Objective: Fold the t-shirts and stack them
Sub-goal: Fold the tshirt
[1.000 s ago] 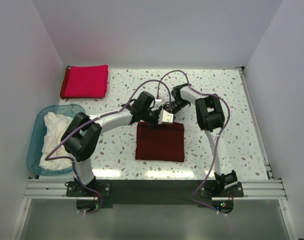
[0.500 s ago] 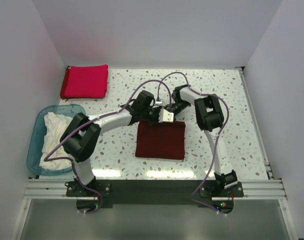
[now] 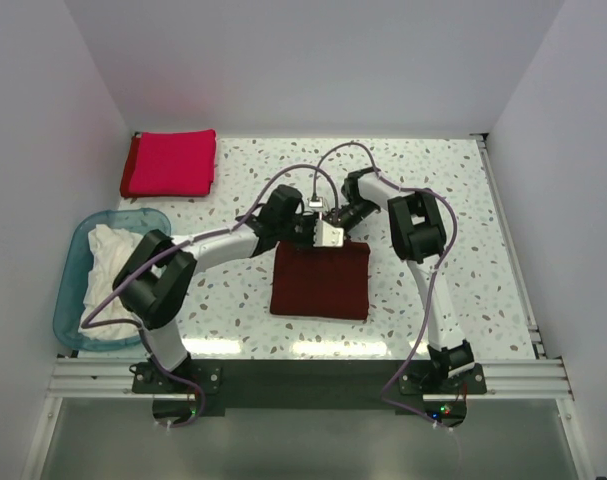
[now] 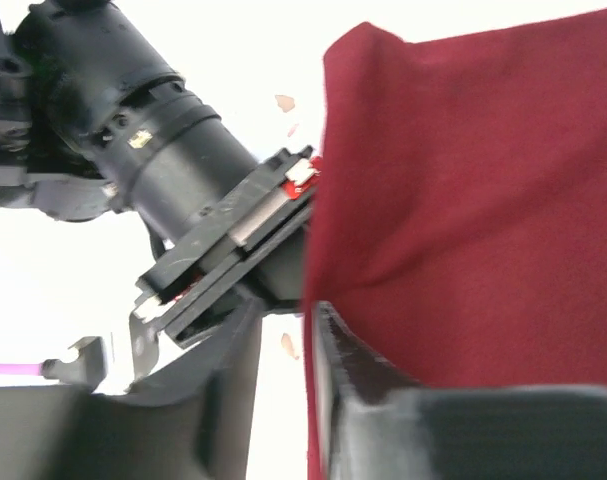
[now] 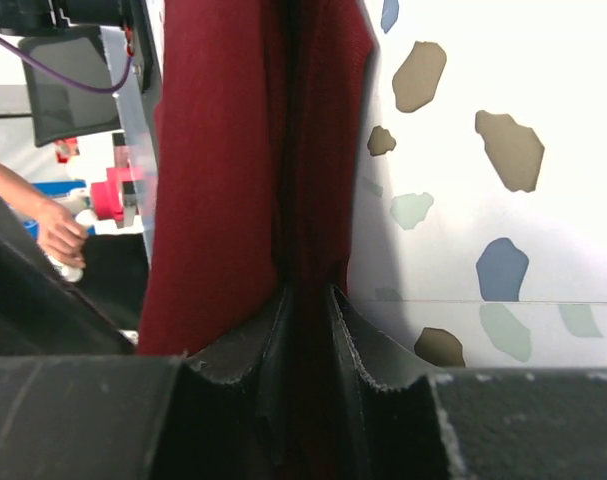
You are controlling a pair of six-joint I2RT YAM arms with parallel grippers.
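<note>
Reads as a robotics lab test cell: closed in left, right and far by plain white panels [image 3: 313, 60], floored with a speckled tabletop [image 3: 453, 200], edged near by an aluminium rail [image 3: 303, 372] carrying the bolted, cabled left arm [image 3: 158, 285] and right arm [image 3: 431, 305].

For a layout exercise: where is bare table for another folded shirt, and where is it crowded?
Bare: right of the right arm; far strip beside the red shirt. Crowded: middle, left arm at the maroon shirt; tub at left.
</note>
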